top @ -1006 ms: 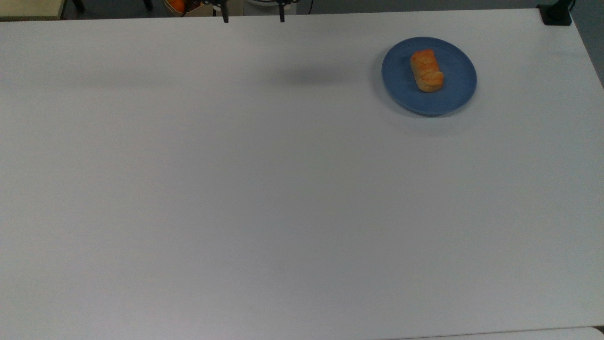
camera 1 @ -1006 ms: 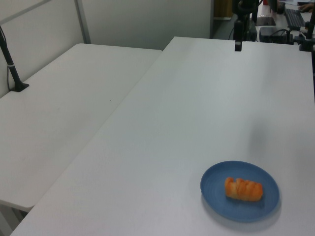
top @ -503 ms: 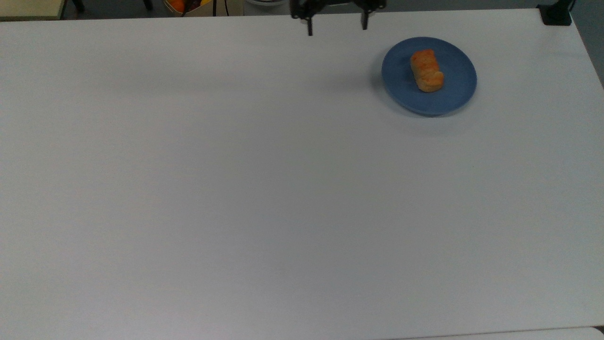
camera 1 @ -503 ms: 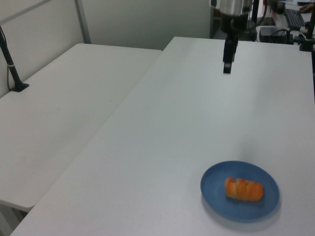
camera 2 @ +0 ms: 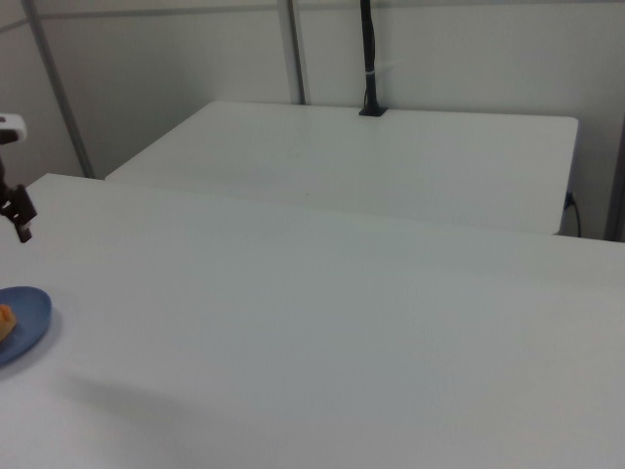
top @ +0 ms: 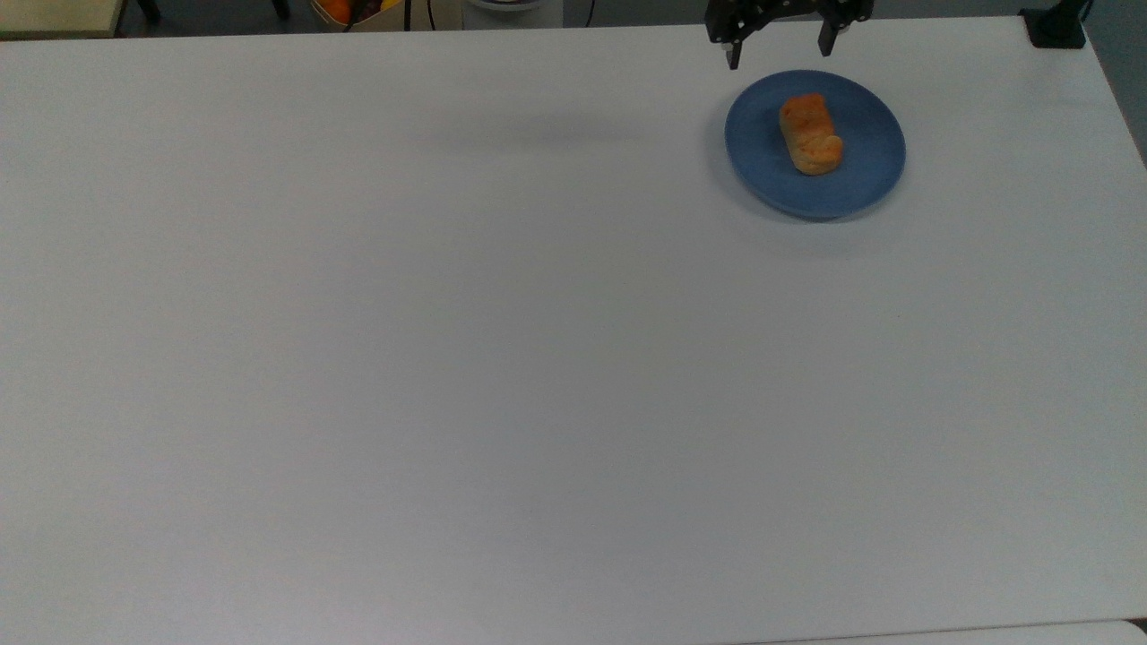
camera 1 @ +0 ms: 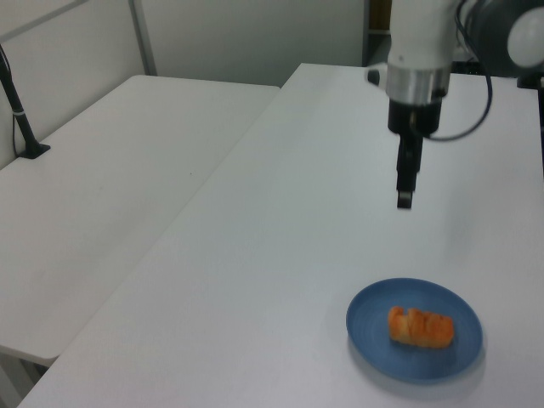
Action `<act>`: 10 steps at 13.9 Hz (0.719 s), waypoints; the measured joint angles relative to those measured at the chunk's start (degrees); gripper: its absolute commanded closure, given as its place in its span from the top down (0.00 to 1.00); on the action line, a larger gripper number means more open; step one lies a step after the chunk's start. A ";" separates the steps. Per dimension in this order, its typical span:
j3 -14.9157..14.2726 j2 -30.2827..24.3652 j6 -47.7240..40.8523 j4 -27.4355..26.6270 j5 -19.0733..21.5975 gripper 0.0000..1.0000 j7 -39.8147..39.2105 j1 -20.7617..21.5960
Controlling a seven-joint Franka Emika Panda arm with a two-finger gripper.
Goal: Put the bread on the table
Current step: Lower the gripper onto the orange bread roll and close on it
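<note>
The bread (top: pixel 810 134), a small golden-orange roll, lies on a round blue plate (top: pixel 762 170) at the far right of the white table (top: pixel 448 358) in the top view. My gripper (top: pixel 780 51) hangs open just beyond the plate's far edge, its two dark fingers wide apart and holding nothing. In the left view the gripper (camera 1: pixel 405 195) points straight down, well above the table and behind the plate (camera 1: pixel 370 327) and bread (camera 1: pixel 421 328). In the right view the plate (camera 2: pixel 27 318) sits at the left edge, with the bread (camera 2: pixel 4 323) cut off by it.
A second white table (camera 1: pixel 102 195) adjoins the table on the left view's left, with a black post (camera 1: pixel 21 115) clamped to it. A black clamp (top: pixel 1056 27) sits at the top view's upper right corner. A box with orange items (top: pixel 345 11) stands beyond the far edge.
The gripper has travelled to the top view's right along the far edge, from mid-table to just behind the plate, and hangs lower. Bread and plate have not moved.
</note>
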 measured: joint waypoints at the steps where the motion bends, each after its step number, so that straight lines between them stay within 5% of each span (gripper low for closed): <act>1: 0.18 0.56 0.94 -0.61 -0.04 1.00 1.83 1.33; 5: 0.33 3.03 5.92 -4.91 -1.22 1.00 9.82 7.73; 10: 0.31 7.75 10.54 -6.73 -5.37 1.00 16.80 10.13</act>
